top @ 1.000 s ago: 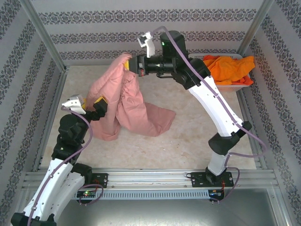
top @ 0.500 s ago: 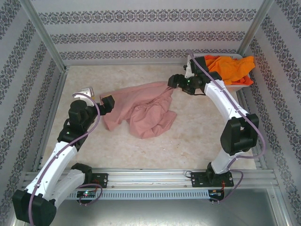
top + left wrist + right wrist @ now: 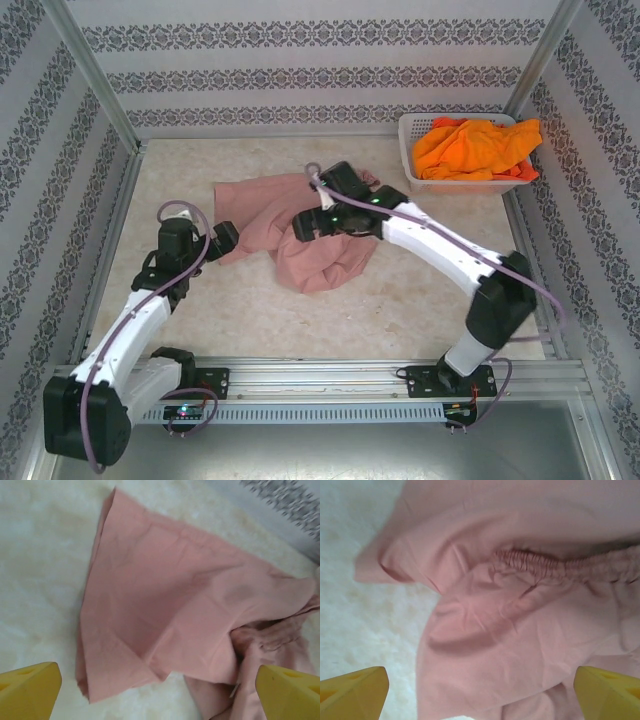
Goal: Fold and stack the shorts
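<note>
The dusty pink shorts lie crumpled on the table, with one flap spread left and a bunched part at the front. My right gripper hovers open well above their middle; in the right wrist view the elastic waistband shows and the yellow fingertips stand wide apart over the cloth. My left gripper is open at the shorts' left edge. In the left wrist view the folded corner lies between its fingers. Orange shorts are piled in the basket.
The white mesh basket stands at the back right corner. Metal frame rails run along the table's front and sides. Bare tabletop lies in front of the pink shorts and to their right.
My right gripper held the pink shorts up in the air, then came down and opened; the shorts now lie crumpled on the table. The right arm swung right, then came back over them. The left gripper came down and turned.
</note>
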Robot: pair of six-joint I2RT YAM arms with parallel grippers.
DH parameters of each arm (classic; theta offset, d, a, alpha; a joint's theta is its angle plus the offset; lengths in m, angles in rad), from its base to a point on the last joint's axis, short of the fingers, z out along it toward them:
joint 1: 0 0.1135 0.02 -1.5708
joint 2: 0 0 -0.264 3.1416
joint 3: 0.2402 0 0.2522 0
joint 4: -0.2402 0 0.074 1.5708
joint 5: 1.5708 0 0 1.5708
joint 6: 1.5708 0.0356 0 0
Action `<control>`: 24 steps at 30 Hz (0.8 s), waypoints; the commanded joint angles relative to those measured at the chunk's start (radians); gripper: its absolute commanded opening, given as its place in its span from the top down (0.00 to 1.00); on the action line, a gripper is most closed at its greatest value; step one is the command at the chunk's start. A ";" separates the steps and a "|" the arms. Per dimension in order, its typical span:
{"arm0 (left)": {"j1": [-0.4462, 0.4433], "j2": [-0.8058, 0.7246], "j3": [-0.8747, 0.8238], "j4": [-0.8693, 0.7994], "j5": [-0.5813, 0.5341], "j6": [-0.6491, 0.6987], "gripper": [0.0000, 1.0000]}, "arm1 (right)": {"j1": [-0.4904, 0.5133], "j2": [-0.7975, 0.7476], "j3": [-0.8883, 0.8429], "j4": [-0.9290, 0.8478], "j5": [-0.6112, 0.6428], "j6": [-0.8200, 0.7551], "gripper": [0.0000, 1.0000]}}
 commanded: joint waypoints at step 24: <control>0.090 0.437 0.077 0.331 0.161 -0.052 1.00 | 0.050 0.313 0.336 -0.011 0.023 0.027 1.00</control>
